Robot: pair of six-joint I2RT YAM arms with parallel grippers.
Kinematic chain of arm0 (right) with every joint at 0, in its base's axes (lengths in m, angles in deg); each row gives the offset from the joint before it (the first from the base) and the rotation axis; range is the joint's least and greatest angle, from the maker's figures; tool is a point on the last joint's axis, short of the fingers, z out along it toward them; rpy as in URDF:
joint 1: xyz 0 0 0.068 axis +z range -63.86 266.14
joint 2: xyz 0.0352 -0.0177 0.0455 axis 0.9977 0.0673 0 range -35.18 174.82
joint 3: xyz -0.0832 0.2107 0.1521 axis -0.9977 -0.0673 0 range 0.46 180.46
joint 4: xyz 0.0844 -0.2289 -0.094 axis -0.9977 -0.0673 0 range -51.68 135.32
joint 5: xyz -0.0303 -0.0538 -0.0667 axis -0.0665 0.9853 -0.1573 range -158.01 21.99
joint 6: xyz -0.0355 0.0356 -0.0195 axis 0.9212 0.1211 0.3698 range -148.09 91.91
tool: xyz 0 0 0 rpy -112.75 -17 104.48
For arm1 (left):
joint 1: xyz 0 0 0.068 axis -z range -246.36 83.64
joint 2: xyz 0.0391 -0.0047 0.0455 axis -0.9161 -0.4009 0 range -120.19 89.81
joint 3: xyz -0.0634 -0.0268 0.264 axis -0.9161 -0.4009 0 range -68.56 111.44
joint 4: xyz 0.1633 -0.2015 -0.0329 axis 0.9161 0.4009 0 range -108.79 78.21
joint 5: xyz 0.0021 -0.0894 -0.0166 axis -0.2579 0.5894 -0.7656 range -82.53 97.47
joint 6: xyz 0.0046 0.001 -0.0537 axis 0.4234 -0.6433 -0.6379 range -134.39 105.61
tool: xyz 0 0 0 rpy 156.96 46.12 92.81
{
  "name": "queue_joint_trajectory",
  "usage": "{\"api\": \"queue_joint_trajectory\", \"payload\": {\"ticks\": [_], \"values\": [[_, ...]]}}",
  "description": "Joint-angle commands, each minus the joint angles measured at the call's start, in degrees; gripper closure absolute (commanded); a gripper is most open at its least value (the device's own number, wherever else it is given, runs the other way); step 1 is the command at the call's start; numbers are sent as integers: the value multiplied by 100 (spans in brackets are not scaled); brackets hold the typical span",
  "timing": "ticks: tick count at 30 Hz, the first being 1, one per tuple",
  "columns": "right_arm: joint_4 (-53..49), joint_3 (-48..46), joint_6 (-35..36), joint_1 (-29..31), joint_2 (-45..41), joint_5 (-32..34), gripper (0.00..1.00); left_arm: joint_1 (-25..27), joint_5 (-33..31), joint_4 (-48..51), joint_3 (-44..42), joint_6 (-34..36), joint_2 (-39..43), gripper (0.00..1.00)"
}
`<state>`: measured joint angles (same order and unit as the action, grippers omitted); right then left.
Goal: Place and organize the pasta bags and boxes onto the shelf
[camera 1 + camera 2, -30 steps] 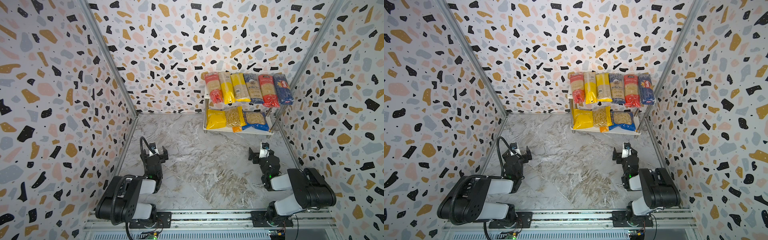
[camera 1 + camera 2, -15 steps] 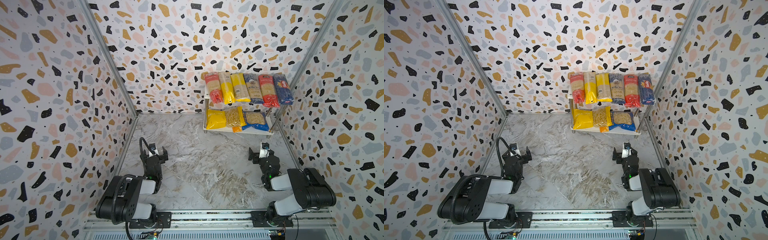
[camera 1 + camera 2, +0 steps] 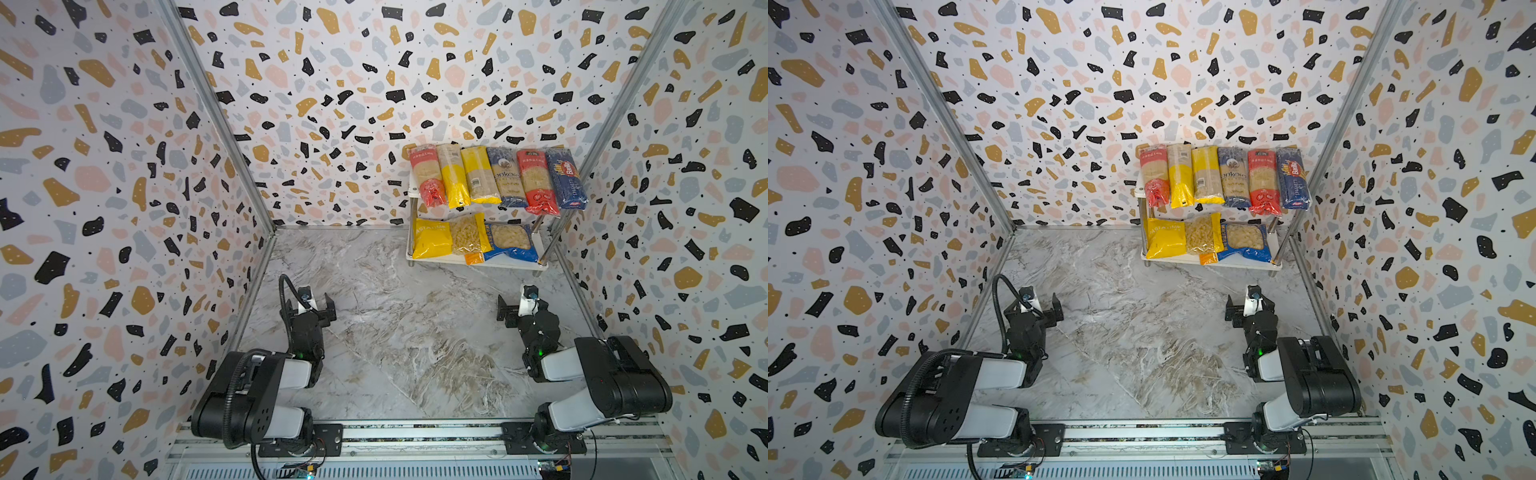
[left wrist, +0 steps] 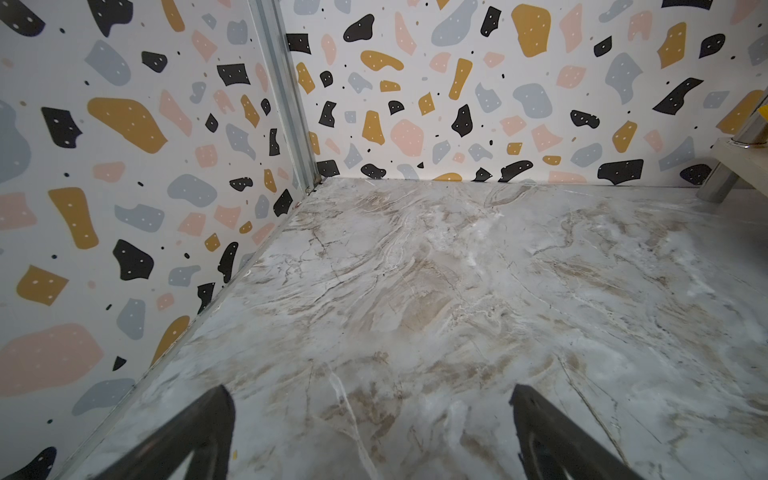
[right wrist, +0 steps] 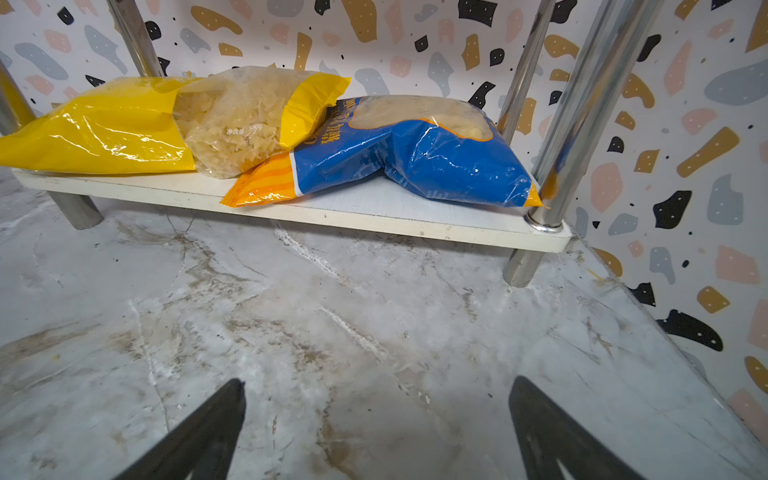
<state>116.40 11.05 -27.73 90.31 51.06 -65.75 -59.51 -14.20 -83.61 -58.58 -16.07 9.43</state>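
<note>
Six spaghetti packs (image 3: 505, 178) and two bags (image 3: 449, 239) fill the shelf (image 3: 509, 262); left gripper (image 4: 370, 395) and right gripper (image 5: 376, 386) hover over the worktop (image 3: 407, 332), fingers (image 5: 208, 432) spread, empty.

light: bright, even | shadows: soft | glare: yellow bag (image 5: 95, 137) | edges: wide-angle bending

Three walls (image 3: 332, 83) papered in terrazzo flecks of black, ochre, pink and grey-blue enclose a marble-patterned floor (image 3: 395, 332) veined in grey and tan. Aluminium corner struts (image 3: 218, 120) rise at 11 and 1 o'clock, and a metal rail (image 3: 415, 434) runs along the 6 o'clock edge.
</note>
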Motion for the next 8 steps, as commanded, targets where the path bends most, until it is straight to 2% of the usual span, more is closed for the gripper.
{"api": "queue_joint_trajectory", "payload": {"ticks": [1,8], "values": [[36,171,45,36,-20,73,1,-26,-2,-409,-57,26,49,1],[56,141,42,36,-54,73,1,-26,5,-409,-57,34,46,1]]}}
